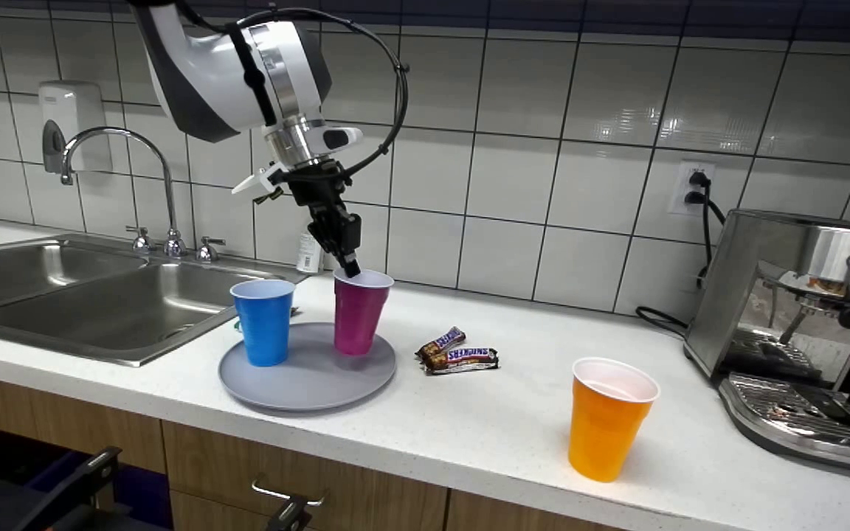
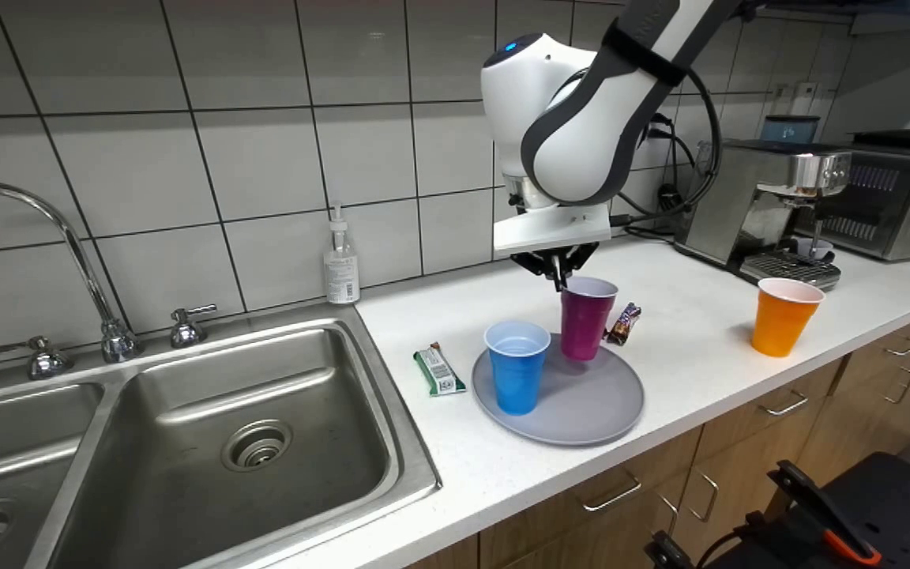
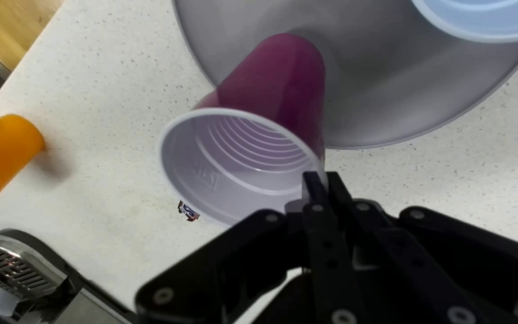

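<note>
The gripper (image 3: 324,181) is pinched nearly together, with the rim of the purple cup (image 3: 277,76) caught between its fingertips, one inside the cup and one outside; the cup's base is below the gripper, over the grey plate (image 2: 589,415), and whether it touches the plate I cannot tell. The grip on one side of a thin wall looks like the weak spot; the cup could pivot about the fingertips or its rim could bend, so a quick move might leave it tilted or slipping; pressing down with the base against the plate could buckle the wall; a fingertip snagging the rim on letting go could tip the cup over.

On the same plate, near the gripper but apart from the purple cup, stands the blue cup (image 2: 517,371); a sideways swing towards it could topple it, as it looks tall and light; just past the plate from the gripper, two chocolate bars (image 1: 462,360) lie on the worktop (image 1: 499,435), where a cup set on them would probably rock; well apart from the gripper, near the front edge, stands the orange cup (image 1: 612,424), which a wide sweep could knock off.
</note>
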